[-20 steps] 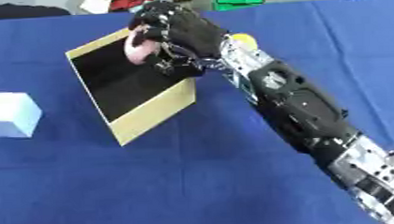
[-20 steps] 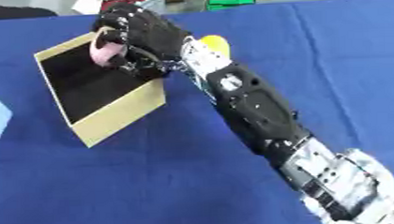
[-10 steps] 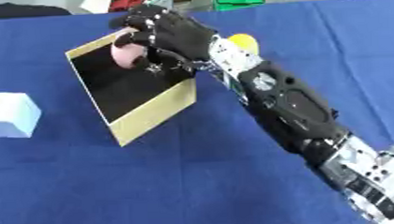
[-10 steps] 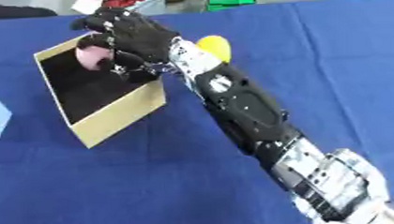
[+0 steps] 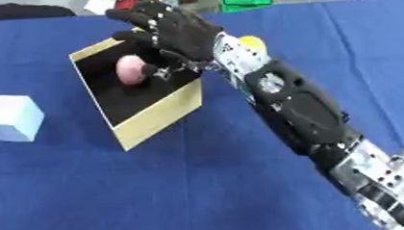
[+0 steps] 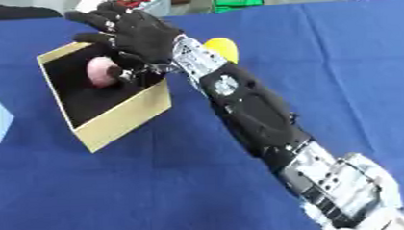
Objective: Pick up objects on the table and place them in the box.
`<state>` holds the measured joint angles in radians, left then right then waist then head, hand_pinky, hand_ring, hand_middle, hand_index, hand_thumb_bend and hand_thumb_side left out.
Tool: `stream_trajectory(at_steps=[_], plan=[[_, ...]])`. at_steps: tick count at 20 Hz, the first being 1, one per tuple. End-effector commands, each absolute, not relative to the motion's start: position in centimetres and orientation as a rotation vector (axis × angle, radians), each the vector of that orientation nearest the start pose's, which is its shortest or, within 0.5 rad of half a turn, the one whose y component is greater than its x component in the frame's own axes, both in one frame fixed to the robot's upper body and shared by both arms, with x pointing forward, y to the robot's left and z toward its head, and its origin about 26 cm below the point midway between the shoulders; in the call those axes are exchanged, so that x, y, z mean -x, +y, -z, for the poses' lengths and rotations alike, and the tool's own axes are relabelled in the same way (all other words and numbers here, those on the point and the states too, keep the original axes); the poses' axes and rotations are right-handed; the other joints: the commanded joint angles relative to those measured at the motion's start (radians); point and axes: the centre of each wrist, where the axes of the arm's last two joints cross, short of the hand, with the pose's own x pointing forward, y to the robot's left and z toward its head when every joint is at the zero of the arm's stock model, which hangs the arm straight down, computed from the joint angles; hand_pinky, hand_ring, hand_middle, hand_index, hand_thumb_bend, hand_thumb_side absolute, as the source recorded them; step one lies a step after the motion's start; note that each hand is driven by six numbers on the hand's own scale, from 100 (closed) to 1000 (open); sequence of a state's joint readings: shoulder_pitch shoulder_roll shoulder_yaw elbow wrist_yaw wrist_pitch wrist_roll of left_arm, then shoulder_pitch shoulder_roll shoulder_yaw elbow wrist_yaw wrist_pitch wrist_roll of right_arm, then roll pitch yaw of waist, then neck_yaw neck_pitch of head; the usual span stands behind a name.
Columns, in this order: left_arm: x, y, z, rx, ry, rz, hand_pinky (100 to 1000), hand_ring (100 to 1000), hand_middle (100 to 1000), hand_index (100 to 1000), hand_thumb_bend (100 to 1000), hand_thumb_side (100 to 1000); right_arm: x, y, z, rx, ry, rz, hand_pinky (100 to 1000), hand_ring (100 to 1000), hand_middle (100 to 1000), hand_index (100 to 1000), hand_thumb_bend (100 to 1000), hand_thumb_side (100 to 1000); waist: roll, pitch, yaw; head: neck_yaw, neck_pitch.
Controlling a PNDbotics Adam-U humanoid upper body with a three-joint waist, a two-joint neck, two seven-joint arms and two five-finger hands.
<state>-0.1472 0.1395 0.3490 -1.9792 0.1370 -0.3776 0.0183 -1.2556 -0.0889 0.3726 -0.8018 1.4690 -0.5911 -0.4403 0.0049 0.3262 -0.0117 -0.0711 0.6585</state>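
Pink ball inside box; pale cube left.

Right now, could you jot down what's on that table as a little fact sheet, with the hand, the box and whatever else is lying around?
Surface: blue table
Box: tan cardboard, black inside, open top, toward the table's left
In the box: pink ball, lying on the black floor
Right hand: black, over the box's far right corner, fingers spread open, holding nothing
Left hand: not in view
Outside the box: pale blue cube to the box's left; yellow ball behind the arm, partly hidden
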Motion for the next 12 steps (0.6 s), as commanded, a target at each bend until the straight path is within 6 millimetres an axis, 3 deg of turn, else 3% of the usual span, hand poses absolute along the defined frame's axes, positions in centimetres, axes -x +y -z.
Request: stream_trajectory(at_steps=[1, 4, 6, 7, 12], plan=[[-27.1, 33.4, -15.9, -0.298, -2.553, -0.139, 735, 655, 710, 805, 401, 1000, -47.6, -5.6, -26.3, -1.007, 2.152, 1.582, 896, 882, 1000, 907, 309, 170, 0.005, -0.017, 0.001, 0.005, -0.012], [-27.1, 33.4, -15.9, -0.299, -2.554, -0.139, 735, 655, 709, 804, 400, 1000, -47.6, -6.2, -26.9, -1.056, 2.182, 1.537, 898, 887, 1000, 909, 288, 207, 0.006, -0.017, -0.001, 0.008, -0.013], [-27.1, 33.5, -15.9, -0.302, -2.554, -0.14, 735, 655, 709, 804, 399, 1000, -47.7, -7.1, -27.7, -1.122, 2.231, 1.487, 902, 900, 998, 916, 252, 269, 0.007, -0.017, -0.002, 0.011, -0.013], [-27.1, 33.5, -15.9, -0.303, -2.555, -0.14, 735, 655, 709, 805, 399, 1000, -47.7, -7.6, -28.2, -1.159, 2.261, 1.461, 904, 913, 986, 919, 204, 347, 0.007, -0.017, -0.002, 0.013, -0.013], [-27.1, 33.5, -15.9, -0.309, -2.555, -0.139, 735, 655, 709, 805, 398, 1000, -47.7, -10.2, -30.6, -1.364, 2.411, 1.399, 908, 943, 963, 926, 108, 454, 0.006, -0.019, -0.007, 0.022, -0.011]])
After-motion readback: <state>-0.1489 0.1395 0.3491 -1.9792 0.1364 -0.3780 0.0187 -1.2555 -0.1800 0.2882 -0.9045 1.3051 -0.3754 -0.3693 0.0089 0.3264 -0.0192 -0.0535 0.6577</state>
